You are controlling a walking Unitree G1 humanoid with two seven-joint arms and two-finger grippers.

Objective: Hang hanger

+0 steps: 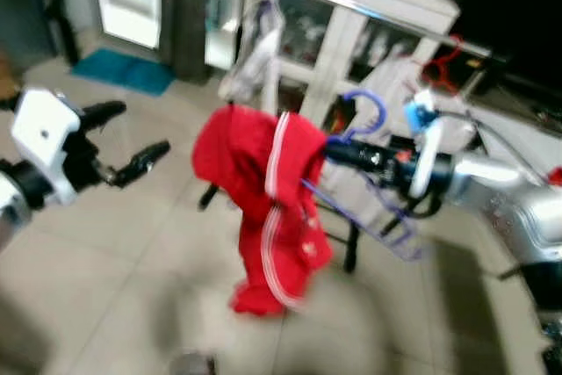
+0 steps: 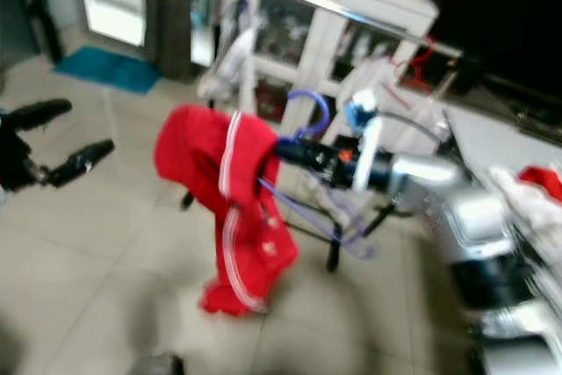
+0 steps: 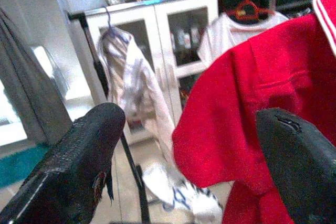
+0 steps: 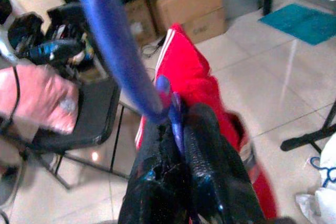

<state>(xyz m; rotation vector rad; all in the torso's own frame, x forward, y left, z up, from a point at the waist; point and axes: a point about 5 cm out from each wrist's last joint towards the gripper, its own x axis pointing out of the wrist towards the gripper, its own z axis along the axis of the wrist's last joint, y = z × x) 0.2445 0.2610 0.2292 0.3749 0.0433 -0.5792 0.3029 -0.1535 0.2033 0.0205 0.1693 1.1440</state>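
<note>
A red jacket [image 1: 268, 208] with white stripes hangs from a blue hanger [image 1: 364, 111], held out over the tiled floor. My right gripper [image 1: 338, 151] is shut on the blue hanger [image 4: 126, 66] just under its hook, its fingers [image 4: 199, 145] pinching the wire. My left gripper [image 1: 132, 142] stands open at the left, level with the jacket and apart from it; its fingers [image 3: 79, 156] frame the red jacket [image 3: 262, 93]. Behind runs a silver clothes rail [image 1: 369, 10] on a black stand, carrying a red hanger [image 1: 439, 63] with a white garment.
A pale striped garment [image 1: 250, 54] hangs at the rail's left end. A white glass-door cabinet [image 1: 351, 6] stands behind the rail. A teal mat [image 1: 123, 72] lies by the bright doorway. A pink cloth [image 4: 37, 100] and a black folding chair [image 4: 84, 124] are nearby.
</note>
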